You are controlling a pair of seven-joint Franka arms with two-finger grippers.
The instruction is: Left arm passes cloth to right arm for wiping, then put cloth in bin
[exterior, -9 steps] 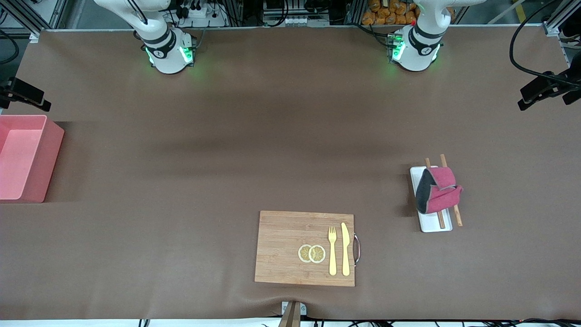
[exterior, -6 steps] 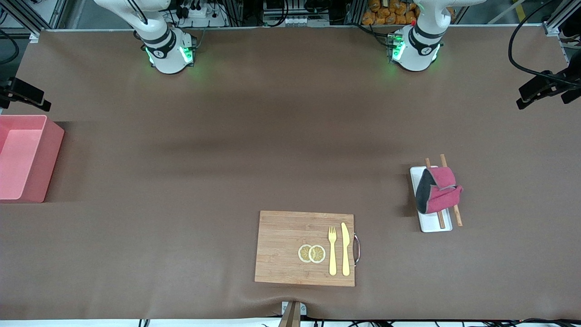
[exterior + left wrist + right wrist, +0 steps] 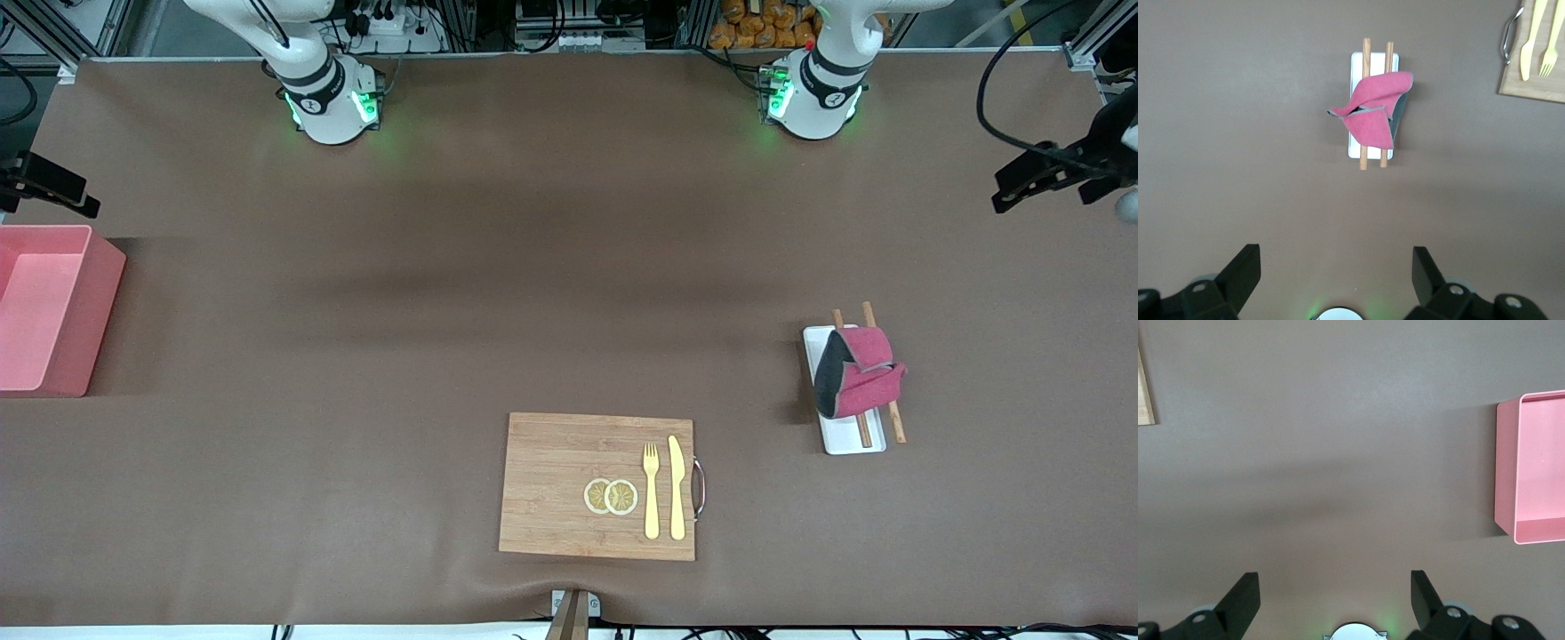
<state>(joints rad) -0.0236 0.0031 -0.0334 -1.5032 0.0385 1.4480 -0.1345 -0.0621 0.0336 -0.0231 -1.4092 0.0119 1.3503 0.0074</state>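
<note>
The cloth (image 3: 1373, 111) lies centre-top in the left wrist view, straight ahead of the left tool (image 3: 1336, 280), spread wide, empty; the right tool (image 3: 1335, 600) waits, also wide.

Bench (image 3: 444, 267) is bare between both arm bases and the items. Cloth (image 3: 855, 382) sits draped on chopsticks (image 3: 894, 425) across a white tray (image 3: 845, 440), open bench on every side. Cutting board (image 3: 596, 484) with fork (image 3: 651, 491) and knife (image 3: 677, 487) lies well apart, nearer the front camera. Bin (image 3: 44, 307) at the right arm's end, top open.
</note>
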